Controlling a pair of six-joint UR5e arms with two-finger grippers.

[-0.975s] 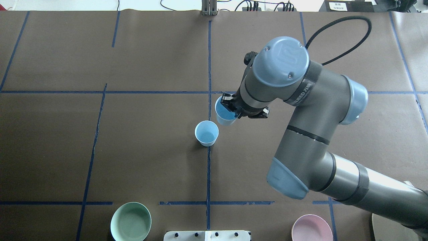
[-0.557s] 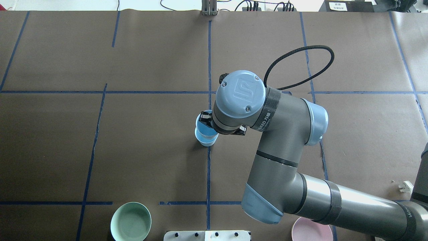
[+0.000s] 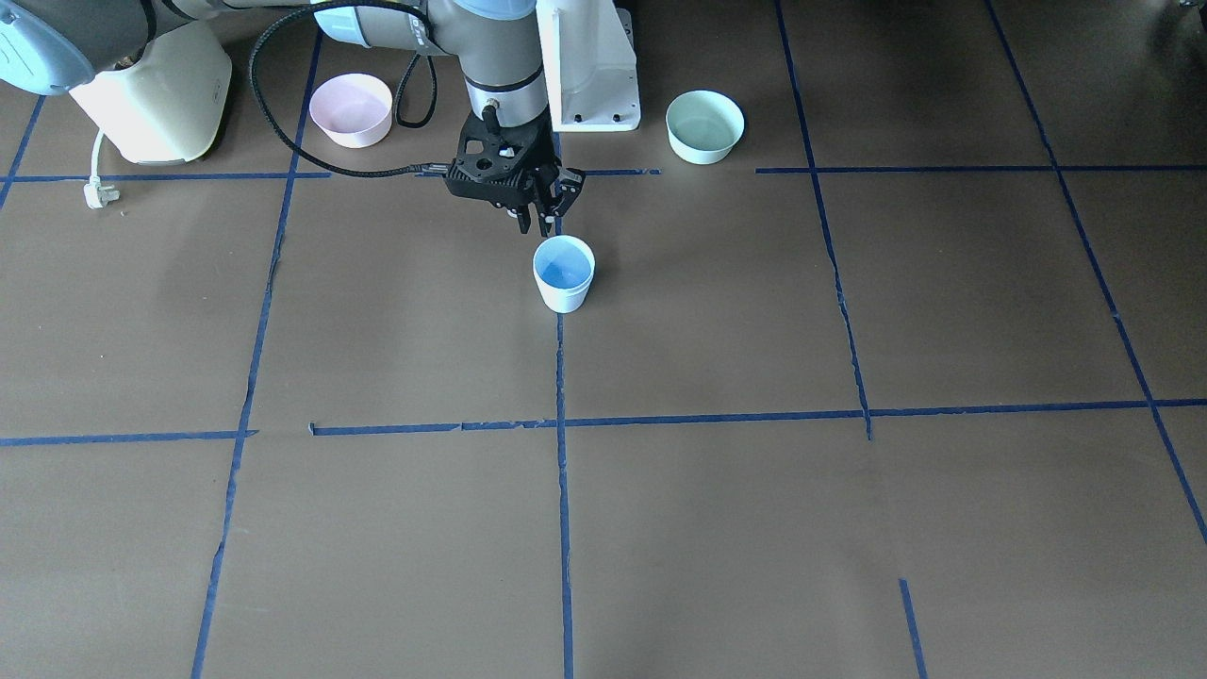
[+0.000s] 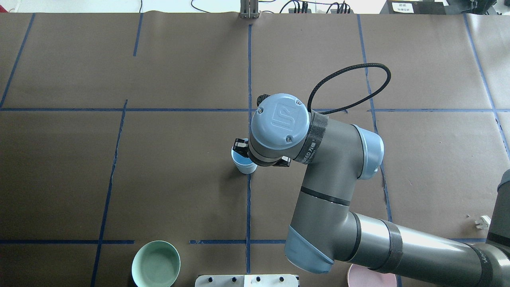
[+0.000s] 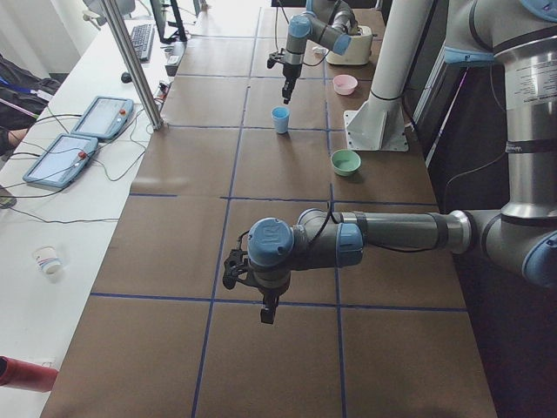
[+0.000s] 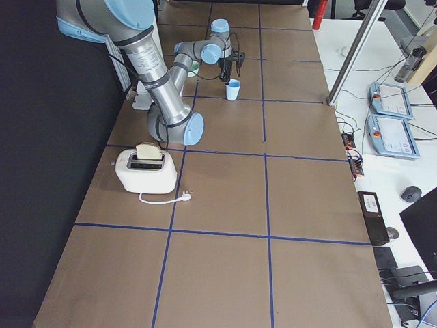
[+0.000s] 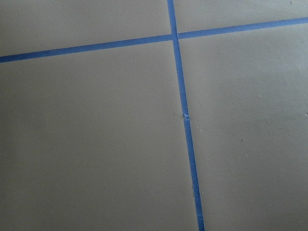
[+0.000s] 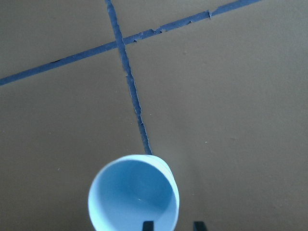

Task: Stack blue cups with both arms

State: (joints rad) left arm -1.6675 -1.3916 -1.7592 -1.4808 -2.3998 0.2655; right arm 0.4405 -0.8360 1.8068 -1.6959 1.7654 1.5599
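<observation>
The two blue cups (image 3: 564, 273) stand nested as one stack on the centre tape line, also showing in the overhead view (image 4: 241, 162) and the right wrist view (image 8: 132, 197), where a double rim shows on the right. My right gripper (image 3: 547, 212) hovers just above the stack's robot-side rim. Its fingertips (image 8: 148, 225) stand apart, one over the cup's inside and one outside, with no grip. The right wrist hides most of the gripper from overhead. My left gripper (image 5: 265, 313) shows only in the exterior left view, far off near the table's left end; I cannot tell whether it is open or shut.
A mint-green bowl (image 3: 704, 125) and a pink bowl (image 3: 351, 109) sit at the robot-side edge, either side of the white pedestal base (image 3: 589, 66). A toaster (image 6: 145, 169) with its cord lies by the right arm's base. The left wrist view holds only brown table and blue tape.
The right arm brought its held cup left and towards the robot, over the standing cup, and set it inside. The cups now sit nested, and the fingertips stand apart over the rim.
</observation>
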